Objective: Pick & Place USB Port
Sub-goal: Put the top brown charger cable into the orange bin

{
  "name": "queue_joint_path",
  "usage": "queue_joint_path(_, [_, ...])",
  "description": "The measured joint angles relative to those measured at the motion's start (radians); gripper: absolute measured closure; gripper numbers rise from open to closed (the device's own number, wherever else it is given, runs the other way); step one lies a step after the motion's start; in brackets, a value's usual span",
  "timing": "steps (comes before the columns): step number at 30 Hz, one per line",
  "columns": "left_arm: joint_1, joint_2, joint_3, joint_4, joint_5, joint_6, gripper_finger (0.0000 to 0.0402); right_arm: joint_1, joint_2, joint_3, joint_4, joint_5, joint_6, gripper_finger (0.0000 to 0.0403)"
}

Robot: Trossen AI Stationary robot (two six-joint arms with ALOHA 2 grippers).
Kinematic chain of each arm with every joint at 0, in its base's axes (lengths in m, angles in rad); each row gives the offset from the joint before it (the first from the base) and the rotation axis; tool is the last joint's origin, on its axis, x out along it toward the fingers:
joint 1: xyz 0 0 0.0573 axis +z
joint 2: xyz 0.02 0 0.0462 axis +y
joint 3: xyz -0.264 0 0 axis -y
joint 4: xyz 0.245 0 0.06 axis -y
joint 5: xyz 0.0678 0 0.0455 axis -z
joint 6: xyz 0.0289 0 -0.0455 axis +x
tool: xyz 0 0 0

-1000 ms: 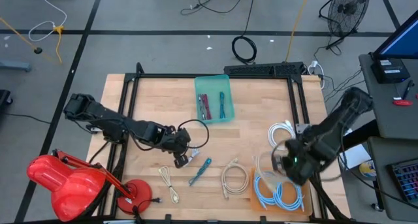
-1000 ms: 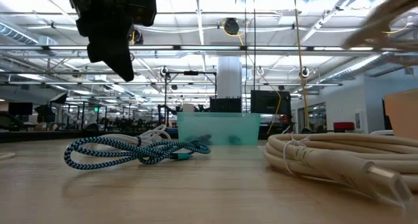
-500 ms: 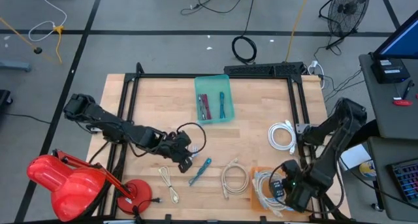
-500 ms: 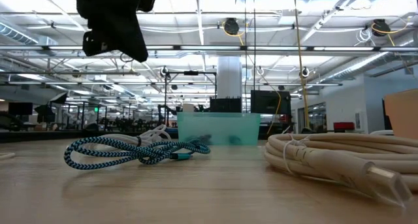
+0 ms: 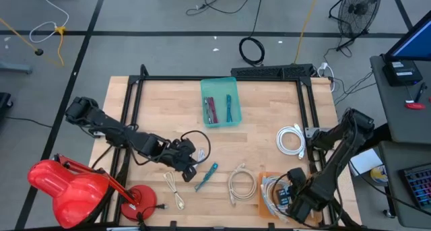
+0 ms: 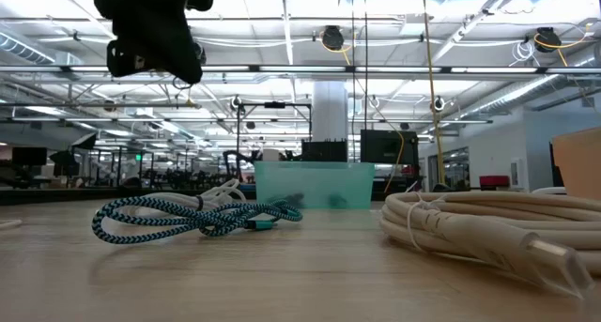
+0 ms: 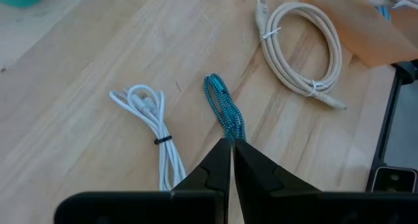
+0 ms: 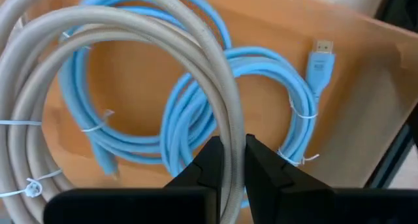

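My right gripper is at the near right, over the orange tray, and is shut on a coiled grey cable. Light blue cables lie in the tray beneath it. My left gripper is shut with nothing between its fingers. In the low view it hangs well above the table, over the teal braided cable, which lies flat on the wood. In the high view the left gripper sits just left of that cable. My right gripper pinches one strand of the grey coil between its two fingers, coming from above and pointing down. The rest of the coil spreads out below the fingers over the blue cables. Whether it rests on them I cannot tell.
A teal bin holding a red and a teal cable stands at the far middle. On the wood lie a white coil, a beige cable and a thin white cable. A red lamp stands on the near left corner.
My right gripper has carried the grey coil toward the table's near edge and down, from beside the white coil to over the orange tray. My left gripper has shifted slightly toward the near edge and rolled, staying shut.
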Motion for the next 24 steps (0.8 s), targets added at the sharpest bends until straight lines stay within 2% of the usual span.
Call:
queue_joint_path(7, [-0.022,0.000,0.000,-0.004,-0.005,-0.023,0.0380,-0.025,0.094,0.000,-0.006,-0.037,-0.005,0.0375])
queue_joint_path(14, [-0.025,0.000,0.000,-0.003,-0.011,-0.043,0.0380,-0.101,0.147,0.000,-0.003,0.034,-0.028,0.0375])
queue_joint_path(19, [-0.025,0.000,0.000,-0.004,0.000,-0.044,0.0380,-0.099,0.152,0.000,-0.001,0.036,-0.034,0.0375])
queue_joint_path(24, [-0.025,0.000,0.000,-0.004,-0.001,-0.045,0.0380,-0.089,0.152,0.000,0.017,0.032,-0.037,0.0346])
